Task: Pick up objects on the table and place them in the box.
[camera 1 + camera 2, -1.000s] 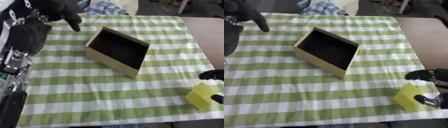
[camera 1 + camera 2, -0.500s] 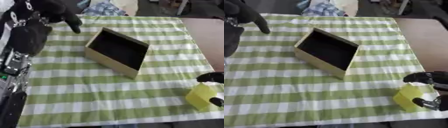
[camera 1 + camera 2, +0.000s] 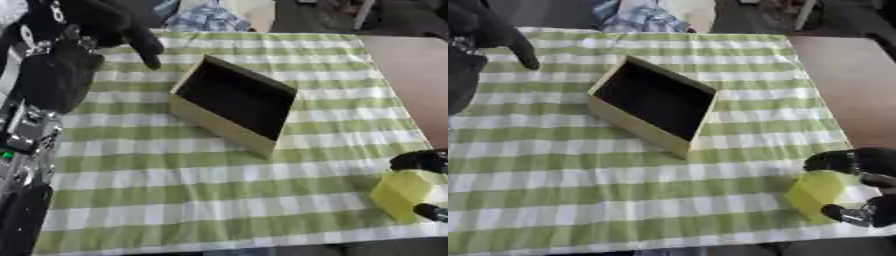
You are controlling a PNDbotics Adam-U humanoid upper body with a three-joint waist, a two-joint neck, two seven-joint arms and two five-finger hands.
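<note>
A green-and-white checked tablecloth (image 3: 579, 170) is spread over the table. An open tan box (image 3: 654, 102) is set near its middle. A yellow block (image 3: 820, 192) at the near right edge is between the open fingers of the right hand (image 3: 868, 172). The left hand (image 3: 114, 25) is held relaxed at upper left.

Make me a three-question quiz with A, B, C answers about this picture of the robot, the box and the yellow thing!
1. Where is the small yellow block?
A. Inside the box
B. Near the table's front right corner
C. Under the left hand

2. What colours is the checked tablecloth?
A. Green and white
B. Red and white
C. Blue and yellow

3. What is the robot's right hand doing?
A. Resting flat in the box
B. Held open round the yellow block
C. Pointing at the ceiling

Answers: 1 B, it sits far from the open tan cardboard box; 2 A, stripes show it; 3 B, black fingers sit on both sides of the block.
</note>
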